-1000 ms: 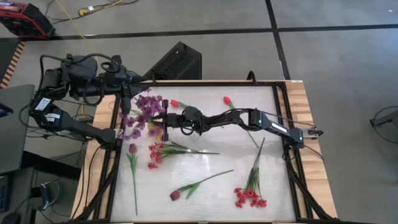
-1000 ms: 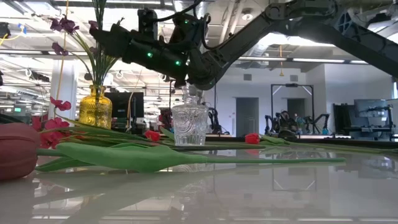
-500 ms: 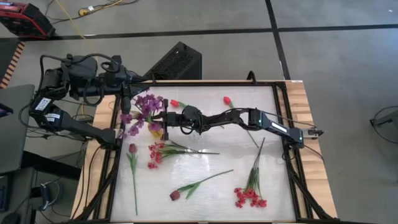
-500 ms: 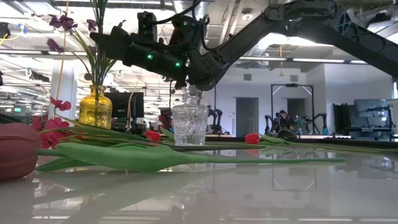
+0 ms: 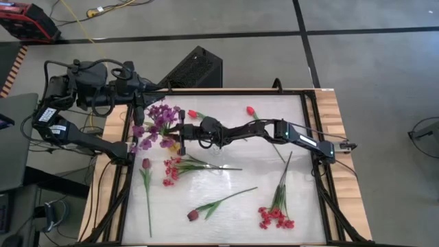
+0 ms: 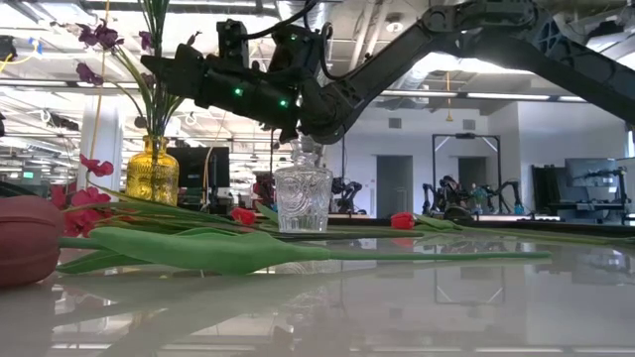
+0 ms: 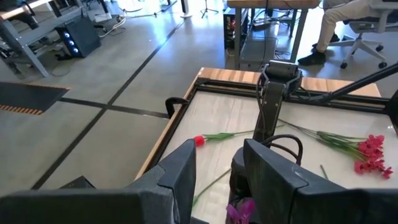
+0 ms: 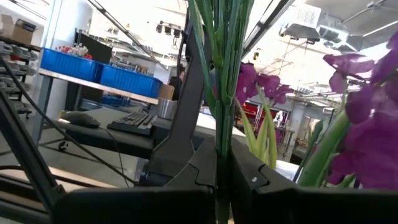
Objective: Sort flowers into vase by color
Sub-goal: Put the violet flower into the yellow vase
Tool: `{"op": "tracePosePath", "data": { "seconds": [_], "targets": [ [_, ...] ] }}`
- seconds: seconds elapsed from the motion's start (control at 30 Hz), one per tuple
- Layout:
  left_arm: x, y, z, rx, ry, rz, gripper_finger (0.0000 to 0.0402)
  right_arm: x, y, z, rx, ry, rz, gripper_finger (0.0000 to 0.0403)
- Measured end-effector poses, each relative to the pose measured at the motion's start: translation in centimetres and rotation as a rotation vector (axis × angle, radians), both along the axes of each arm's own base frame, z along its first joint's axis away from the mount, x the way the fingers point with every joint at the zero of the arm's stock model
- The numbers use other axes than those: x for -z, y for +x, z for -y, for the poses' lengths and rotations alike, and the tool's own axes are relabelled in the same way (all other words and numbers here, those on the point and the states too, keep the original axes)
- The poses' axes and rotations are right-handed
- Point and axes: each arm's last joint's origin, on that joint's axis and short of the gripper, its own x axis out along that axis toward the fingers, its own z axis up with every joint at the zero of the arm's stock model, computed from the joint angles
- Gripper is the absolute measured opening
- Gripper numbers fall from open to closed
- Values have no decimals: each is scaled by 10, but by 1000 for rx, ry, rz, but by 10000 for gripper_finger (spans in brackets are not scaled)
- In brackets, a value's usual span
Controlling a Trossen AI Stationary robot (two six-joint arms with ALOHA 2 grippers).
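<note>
Right wrist view shows the right gripper [image 8: 222, 180] clenched on the purple flowers' [image 5: 159, 121] stems above the yellow vase [image 6: 152, 171], whose narrow mouth could snag them, tipping it.

Grey concrete floor [image 5: 370, 68] crossed by dark lines, red case [image 5: 26, 19] at upper left with a yellow cable [image 5: 79, 26], black speaker box [image 5: 195, 67] against the worktop's [image 5: 329, 110] wooden top edge.

The purple blossom spray [image 5: 156, 121] is still upright over the yellow vase [image 6: 152, 171].
</note>
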Motion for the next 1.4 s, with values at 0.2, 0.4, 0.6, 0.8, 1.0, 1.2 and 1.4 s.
{"op": "tracePosePath", "data": {
  "seconds": [0.2, 0.4, 0.6, 0.8, 1.0, 1.2, 1.4],
  "targets": [
    [0, 0, 0, 2, 7, -3, 123, 3, 1, 0, 6, -13, -30, 39],
    [0, 1, 0, 2, 10, -6, 123, -2, 3, 1, 11, -27, -27, 39],
    [0, 1, 0, 2, 10, -7, 123, -5, 4, 1, 11, -31, -29, 39],
    [0, 1, 0, 3, 10, -7, 123, 0, 6, 2, 13, -30, -41, 39],
    [1, 1, 0, 18, -1, -12, 123, 29, 26, 5, -11, 29, -22, 39],
    [2, 1, 1, 36, -21, -17, 123, 31, 33, 8, -2, 27, -79, 39],
    [2, 1, 1, 49, 15, -28, 123, 23, 32, 8, 1, 18, -94, 39]
  ]
}}
